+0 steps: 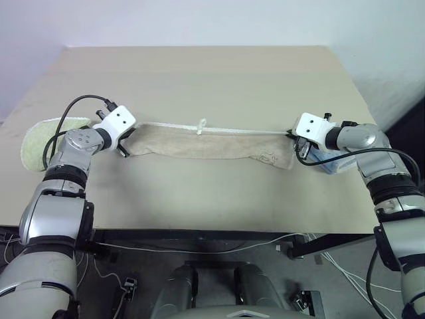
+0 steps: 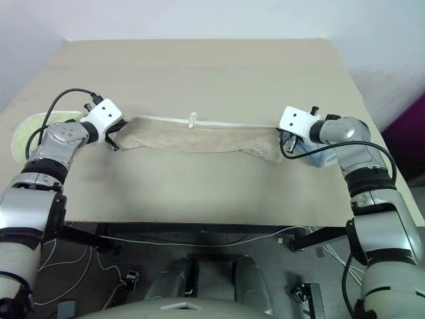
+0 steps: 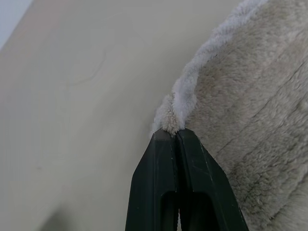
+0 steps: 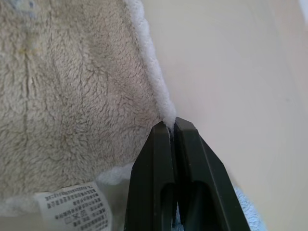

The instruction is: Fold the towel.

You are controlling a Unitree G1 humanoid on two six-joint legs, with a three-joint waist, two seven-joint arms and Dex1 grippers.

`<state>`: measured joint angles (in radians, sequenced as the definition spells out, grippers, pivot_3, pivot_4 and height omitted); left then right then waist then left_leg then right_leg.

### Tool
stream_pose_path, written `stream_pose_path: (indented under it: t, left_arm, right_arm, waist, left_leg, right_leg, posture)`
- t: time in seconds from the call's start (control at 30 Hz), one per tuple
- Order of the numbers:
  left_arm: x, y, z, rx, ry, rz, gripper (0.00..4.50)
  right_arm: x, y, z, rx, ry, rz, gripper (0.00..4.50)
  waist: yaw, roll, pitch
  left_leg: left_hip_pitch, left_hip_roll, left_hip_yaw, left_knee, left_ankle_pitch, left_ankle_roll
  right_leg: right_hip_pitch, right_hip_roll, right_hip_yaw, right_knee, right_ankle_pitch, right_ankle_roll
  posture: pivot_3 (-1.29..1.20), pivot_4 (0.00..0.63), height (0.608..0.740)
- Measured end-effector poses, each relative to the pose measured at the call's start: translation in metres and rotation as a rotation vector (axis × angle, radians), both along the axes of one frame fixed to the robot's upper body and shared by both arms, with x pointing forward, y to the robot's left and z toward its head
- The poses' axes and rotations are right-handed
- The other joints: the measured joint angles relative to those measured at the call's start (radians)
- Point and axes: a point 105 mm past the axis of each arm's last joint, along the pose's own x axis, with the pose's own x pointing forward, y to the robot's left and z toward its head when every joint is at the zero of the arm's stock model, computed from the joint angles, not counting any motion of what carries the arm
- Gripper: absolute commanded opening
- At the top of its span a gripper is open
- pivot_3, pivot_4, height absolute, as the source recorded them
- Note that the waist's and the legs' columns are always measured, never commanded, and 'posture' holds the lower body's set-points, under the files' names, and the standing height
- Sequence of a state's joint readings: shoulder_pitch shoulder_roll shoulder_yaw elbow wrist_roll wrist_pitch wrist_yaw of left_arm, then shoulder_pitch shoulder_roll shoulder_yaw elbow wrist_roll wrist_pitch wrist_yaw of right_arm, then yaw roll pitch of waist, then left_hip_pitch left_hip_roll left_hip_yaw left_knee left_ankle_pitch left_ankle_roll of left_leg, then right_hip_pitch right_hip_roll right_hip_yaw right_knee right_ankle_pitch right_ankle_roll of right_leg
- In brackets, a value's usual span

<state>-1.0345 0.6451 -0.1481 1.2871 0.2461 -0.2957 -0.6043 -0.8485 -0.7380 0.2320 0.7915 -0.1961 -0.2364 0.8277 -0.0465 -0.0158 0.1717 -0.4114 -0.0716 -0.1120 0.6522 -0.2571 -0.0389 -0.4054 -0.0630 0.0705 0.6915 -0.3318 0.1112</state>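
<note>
The towel (image 1: 212,143) lay stretched in a long narrow band across the middle of the counter (image 1: 212,80), its white corded edge pulled taut along the far side with a small loop (image 1: 202,125) knotted near the middle. The left tool (image 1: 123,147) held one end and the right tool (image 1: 297,147) the other.

From the head views the fingertips were mostly hidden behind the white wrist housings, so the grip itself was hard to judge there. The wrist views settled it: the left tool's two black fingers (image 3: 163,183) were pressed together on a pinch of the towel's corner, right on the cord, and the right tool's fingers (image 4: 185,173) were likewise closed on the cord at the other corner.

The right wrist view also showed a white care label (image 4: 74,209) sewn at the towel's edge, printed in small lines too fine to read. A small embroidered mark (image 1: 268,158) near the right end could not be made out.

A green towel (image 1: 36,143) lay at the counter's left edge, partly covered by the left arm. A blue towel (image 1: 332,161) sat under the right arm, largely hidden.
</note>
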Motion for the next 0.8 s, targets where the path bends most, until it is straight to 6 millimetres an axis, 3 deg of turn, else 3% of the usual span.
stream_pose_path:
  t: [0.07,0.37,0.43,0.47,0.63,0.8]
  left_arm:
    - [-0.001,0.004,-0.003,0.001,0.012,0.015,1.33]
    - [-0.002,0.015,0.0,-0.008,0.003,0.061,4.41]
    - [-0.002,0.018,0.003,-0.036,-0.009,0.084,4.5]
    - [-0.002,0.019,0.005,-0.06,-0.02,0.093,4.5]
    - [-0.001,0.029,0.014,-0.181,-0.057,0.162,4.5]
    - [-0.004,0.031,0.032,-0.268,-0.099,0.111,4.5]
  right_arm:
    - [0.0,-0.002,-0.004,-0.002,0.008,-0.003,0.69]
    - [-0.008,0.002,0.003,0.047,-0.017,0.041,3.68]
    - [-0.007,0.0,0.017,0.063,-0.079,0.026,4.35]
    - [-0.008,-0.002,0.027,0.077,-0.114,0.019,4.47]
    - [-0.031,-0.006,0.053,0.299,-0.159,-0.043,4.47]
    - [-0.068,0.011,0.051,0.811,0.075,-0.149,4.47]
  waist:
    - [0.0,0.0,0.0]
    - [-0.001,0.0,0.0]
    - [0.0,0.0,0.0]
    - [0.002,0.0,0.0]
    - [0.004,0.0,0.0]
    - [0.003,-0.001,0.0]
  left_leg:
    - [0.0,0.0,0.0,0.0,0.0,0.0]
    - [0.0,0.0,0.0,0.0,0.0,0.0]
    - [0.0,0.0,0.0,0.0,0.0,0.0]
    - [0.0,0.0,0.0,0.0,0.0,0.0]
    - [-0.001,0.0,-0.001,0.001,0.0,0.0]
    - [-0.002,0.001,-0.003,0.002,0.0,0.0]
  right_leg:
    - [0.0,0.0,0.0,0.0,0.0,0.0]
    - [0.0,0.0,0.0,0.001,0.0,0.0]
    - [0.0,0.0,0.0,0.001,0.0,0.0]
    - [0.0,0.0,0.0,0.001,0.0,0.0]
    - [0.0,0.0,0.0,0.001,0.0,0.0]
    - [-0.001,-0.001,0.0,0.001,0.0,0.0]
  posture:
    - [0.0,0.15,0.74]
    - [0.0,0.15,0.74]
    - [0.0,0.15,0.74]
    - [0.0,0.15,0.74]
    - [0.0,0.15,0.74]
    - [0.0,0.15,0.74]
